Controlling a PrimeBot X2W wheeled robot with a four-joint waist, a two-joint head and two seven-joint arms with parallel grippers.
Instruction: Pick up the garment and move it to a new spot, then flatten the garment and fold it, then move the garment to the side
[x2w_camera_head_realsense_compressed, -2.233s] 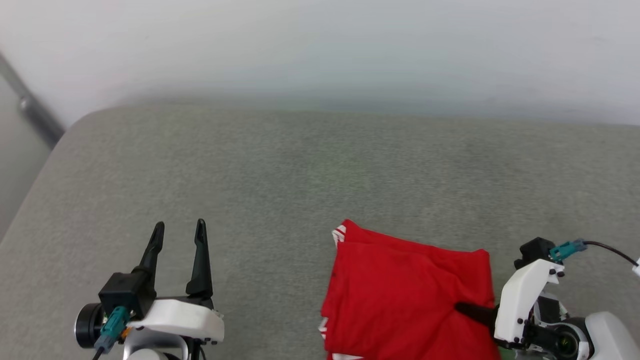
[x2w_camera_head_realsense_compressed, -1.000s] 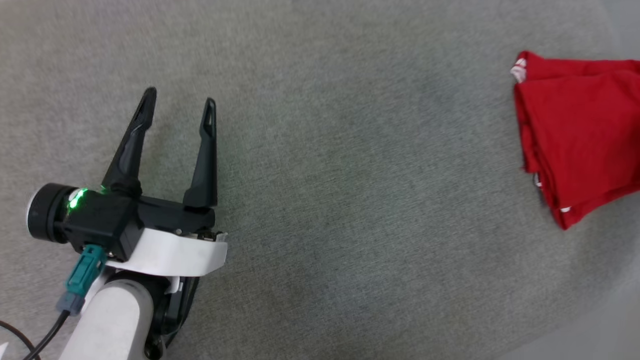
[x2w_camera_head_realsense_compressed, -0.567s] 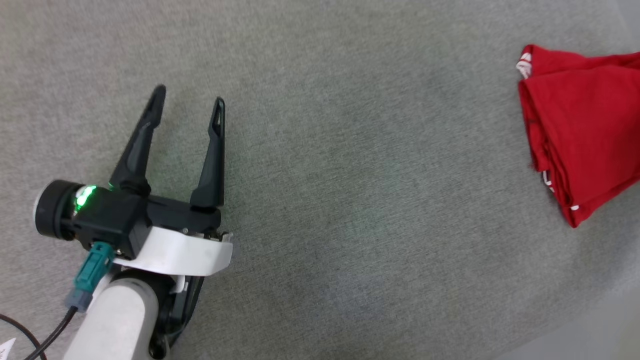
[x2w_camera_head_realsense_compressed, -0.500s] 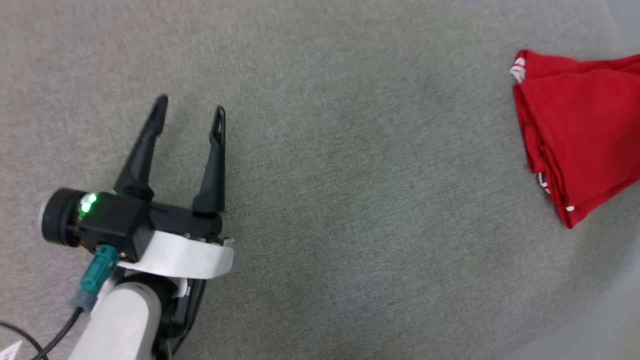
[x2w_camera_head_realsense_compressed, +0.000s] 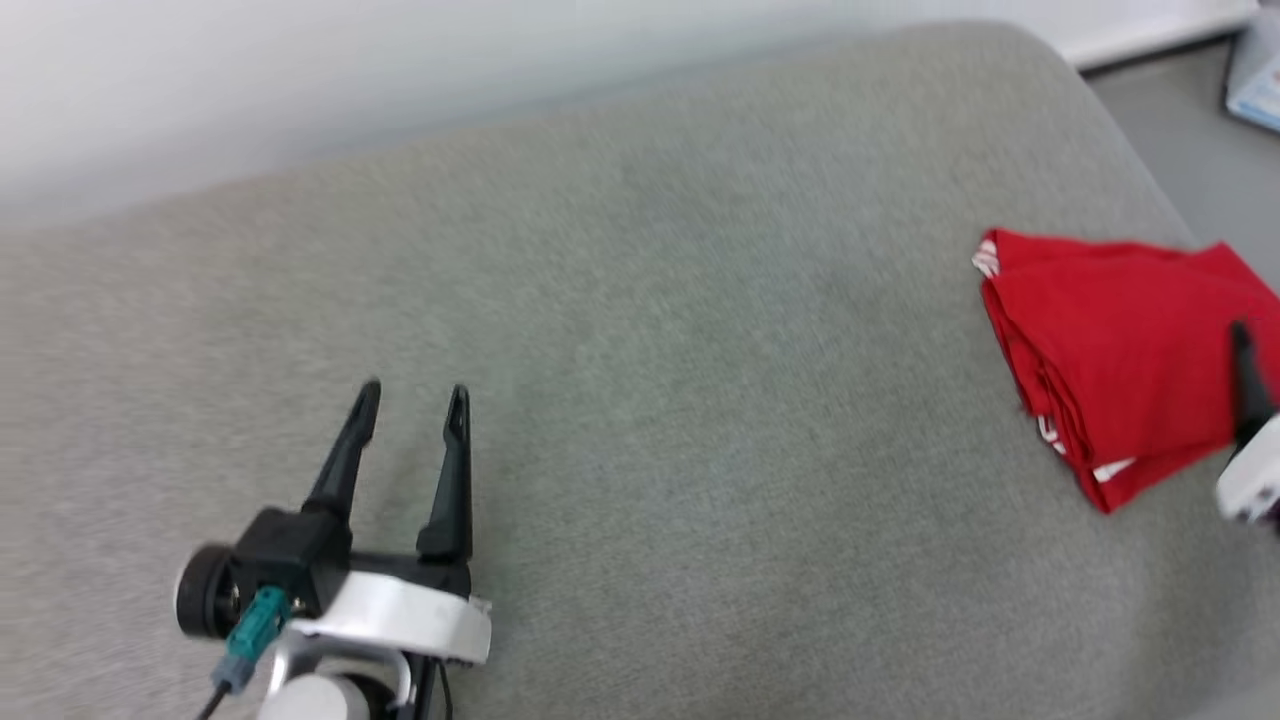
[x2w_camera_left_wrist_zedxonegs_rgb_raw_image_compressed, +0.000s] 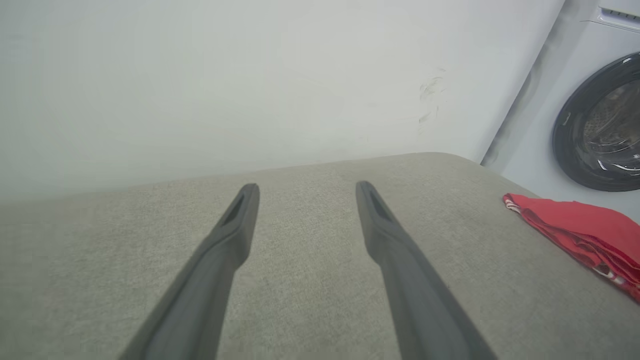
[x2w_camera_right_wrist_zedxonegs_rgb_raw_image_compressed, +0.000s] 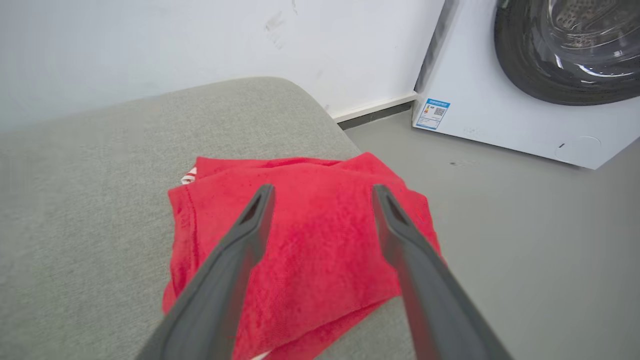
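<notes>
Right gripper (x2w_camera_right_wrist_zedxonegs_rgb_raw_image_compressed: 324, 192): two dark fingers spread wide apart, nothing clamped between them, pointing out over the garment (x2w_camera_right_wrist_zedxonegs_rgb_raw_image_compressed: 320, 260); contact between tips and cloth cannot be told. In the head view one of its fingers (x2w_camera_head_realsense_compressed: 1245, 375) rises at the picture's right edge, in front of the red cloth. Left gripper (x2w_camera_head_realsense_compressed: 414, 390): fingers likewise apart and empty, over bare grey fabric toward the pad's left side, well apart from the garment (x2w_camera_head_realsense_compressed: 1110, 350). Garment: red, folded into a compact, roughly rectangular bundle of several layers, a bit of red-and-white striped trim showing at its far left corner and white slivers along its near edge; it lies at the right edge of the grey upholstered pad (x2w_camera_head_realsense_compressed: 700, 400), near that pad's rounded far right corner. Beyond the pad: pale wall (x2w_camera_head_realsense_compressed: 300, 80) along its far edge; grey floor (x2w_camera_right_wrist_zedxonegs_rgb_raw_image_compressed: 525, 225) to its right; white front-loading washing machine (x2w_camera_right_wrist_zedxonegs_rgb_raw_image_compressed: 500, 115) with a dark round door, standing on that floor.
</notes>
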